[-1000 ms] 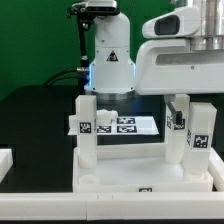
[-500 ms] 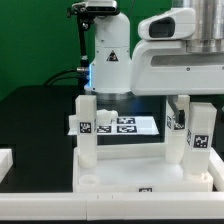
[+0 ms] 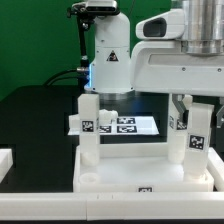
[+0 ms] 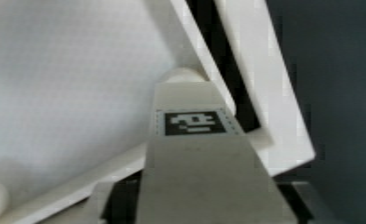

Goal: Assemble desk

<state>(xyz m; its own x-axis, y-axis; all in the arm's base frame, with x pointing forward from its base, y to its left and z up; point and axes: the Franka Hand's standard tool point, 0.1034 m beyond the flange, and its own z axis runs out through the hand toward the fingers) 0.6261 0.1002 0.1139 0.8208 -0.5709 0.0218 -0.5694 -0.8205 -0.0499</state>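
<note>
The desk panel [image 3: 120, 178] lies flat at the front, rim up. A tagged white leg [image 3: 88, 128] stands in its corner on the exterior view's left. Two more legs stand on the right, one further back [image 3: 178, 118] and one nearer [image 3: 197, 140]. My gripper [image 3: 196, 102] comes down from above and is shut on the top of the nearer right leg. In the wrist view that leg [image 4: 201, 130] runs from between my fingers [image 4: 134, 196] to the panel [image 4: 73, 80] by its rim; my gripper [image 4: 203, 198] grips it on both sides.
The marker board [image 3: 130, 125] lies on the black table behind the panel. The robot's base [image 3: 108, 60] stands behind it. A white block [image 3: 5, 160] sits at the left edge. A green wall is at the back.
My hand has turned and shifted slightly towards the exterior view's left above the nearer right leg, and the leg's tag has moved a little left with it. The other legs have moved slightly right.
</note>
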